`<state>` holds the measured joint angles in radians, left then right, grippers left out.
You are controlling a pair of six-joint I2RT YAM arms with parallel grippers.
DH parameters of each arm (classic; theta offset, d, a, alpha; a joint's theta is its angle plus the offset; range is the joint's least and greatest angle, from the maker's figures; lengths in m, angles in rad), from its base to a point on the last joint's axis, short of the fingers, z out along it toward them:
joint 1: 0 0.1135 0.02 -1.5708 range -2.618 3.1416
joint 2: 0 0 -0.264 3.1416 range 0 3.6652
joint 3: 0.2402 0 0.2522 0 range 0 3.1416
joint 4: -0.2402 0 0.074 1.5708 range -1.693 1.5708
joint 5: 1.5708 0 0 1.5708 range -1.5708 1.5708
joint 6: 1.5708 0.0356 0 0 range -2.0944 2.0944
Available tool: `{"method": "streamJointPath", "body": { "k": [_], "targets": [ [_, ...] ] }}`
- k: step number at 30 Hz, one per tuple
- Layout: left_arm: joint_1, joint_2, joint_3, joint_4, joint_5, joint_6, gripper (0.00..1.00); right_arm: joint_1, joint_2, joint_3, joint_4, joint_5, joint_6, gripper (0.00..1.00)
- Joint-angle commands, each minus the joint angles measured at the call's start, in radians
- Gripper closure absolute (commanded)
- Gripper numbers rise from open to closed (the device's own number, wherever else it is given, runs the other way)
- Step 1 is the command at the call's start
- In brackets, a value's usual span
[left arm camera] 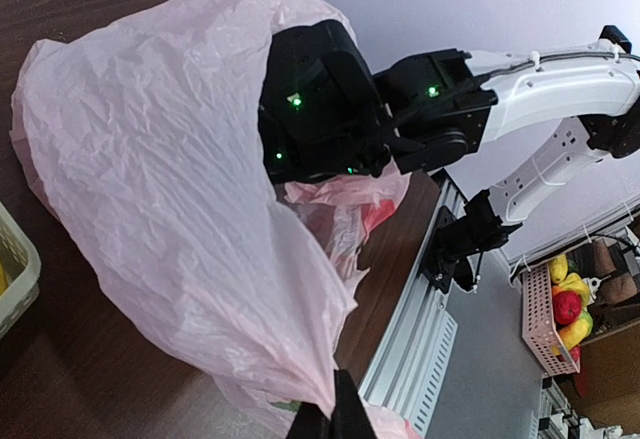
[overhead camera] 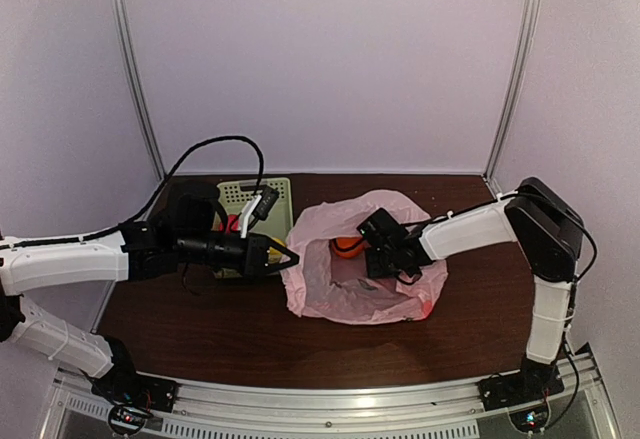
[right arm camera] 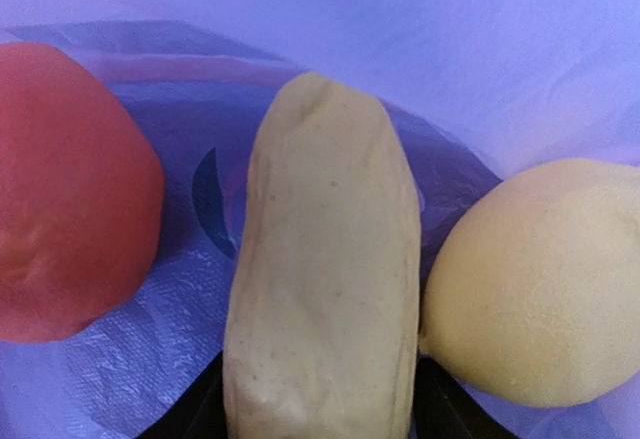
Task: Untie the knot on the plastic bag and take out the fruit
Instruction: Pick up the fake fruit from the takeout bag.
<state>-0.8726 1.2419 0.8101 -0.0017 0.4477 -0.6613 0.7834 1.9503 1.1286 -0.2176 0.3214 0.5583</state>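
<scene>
Two hands meet the pink bag at the centre of the bench: left hand pinched shut on its 9 o'clock rim, right hand inside, closing around a long yellow fruit.

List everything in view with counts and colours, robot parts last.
table: 1, dark brown, under everything
bag: 1, pink, table centre, mouth open
round fruit: 1, red-orange, in bag, left
long fruit: 1, pale yellow, in bag, middle
lemon-like fruit: 1, yellow, in bag, right
basket: 1, pale green, left of bag
red item: 1, in basket, mostly hidden
crate: 1, pink, off the table
crate fruit: several, yellow and red, in crate
left pincer: shut on bag's rim
right pincer: in bag, fingers either side of long fruit, grip unclear
</scene>
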Motion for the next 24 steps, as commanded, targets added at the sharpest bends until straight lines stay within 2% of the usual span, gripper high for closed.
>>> {"method": "streamJointPath", "body": {
  "k": [1,9,15,24],
  "targets": [
    [-0.006,0.0,0.017,0.011,0.002,-0.004,1.0,-0.017,0.036,0.022,-0.001,-0.029,-0.035,0.48],
    [-0.006,0.009,0.024,0.014,0.0,-0.006,1.0,-0.016,-0.033,-0.009,0.029,-0.073,-0.071,0.74],
    [-0.006,0.011,0.021,0.016,-0.007,-0.009,1.0,0.007,-0.155,-0.082,0.097,-0.132,-0.143,0.76],
    [-0.006,0.017,0.027,0.031,-0.042,-0.028,1.0,0.118,-0.307,-0.149,0.087,-0.194,-0.227,0.76]
  ]
}}
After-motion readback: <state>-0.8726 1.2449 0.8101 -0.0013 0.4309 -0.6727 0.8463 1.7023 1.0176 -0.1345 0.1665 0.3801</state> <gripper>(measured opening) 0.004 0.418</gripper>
